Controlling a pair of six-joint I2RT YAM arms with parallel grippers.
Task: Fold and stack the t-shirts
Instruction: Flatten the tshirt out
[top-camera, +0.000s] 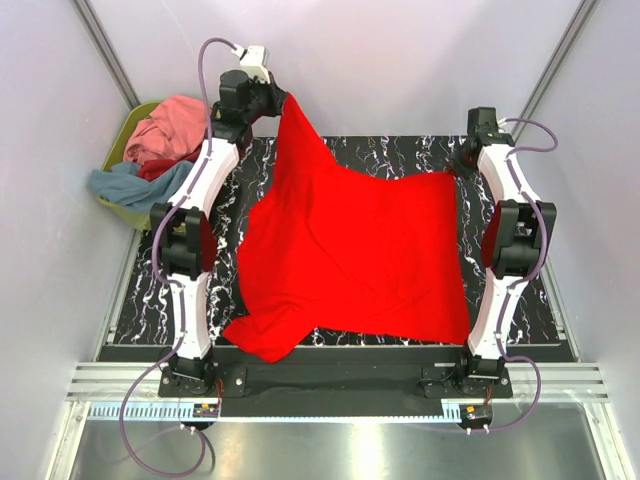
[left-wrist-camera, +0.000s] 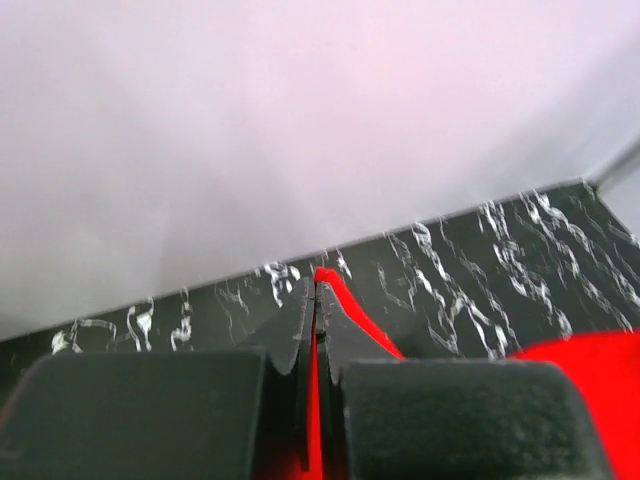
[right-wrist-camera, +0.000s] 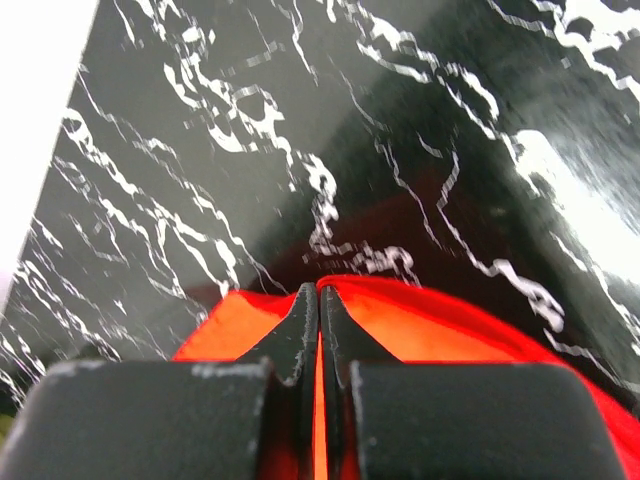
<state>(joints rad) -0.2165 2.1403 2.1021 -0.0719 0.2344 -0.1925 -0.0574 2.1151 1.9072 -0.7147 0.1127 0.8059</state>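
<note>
A bright red t-shirt (top-camera: 350, 255) lies spread over the black marbled mat, its near left corner hanging toward the front edge. My left gripper (top-camera: 282, 100) is shut on the shirt's far left corner and holds it raised above the mat's back left; red cloth (left-wrist-camera: 352, 308) shows between its jaws. My right gripper (top-camera: 462, 160) is shut on the shirt's far right corner, low at the mat's back right; red cloth (right-wrist-camera: 440, 320) spreads on both sides of its jaws. Pink, red and grey-blue shirts (top-camera: 165, 135) are piled in the basket at far left.
An olive-green basket (top-camera: 123, 143) stands on the mat at the back left, beside the left arm. The black marbled mat (top-camera: 400, 155) has white walls close behind it and on both sides. A metal rail runs along the front edge.
</note>
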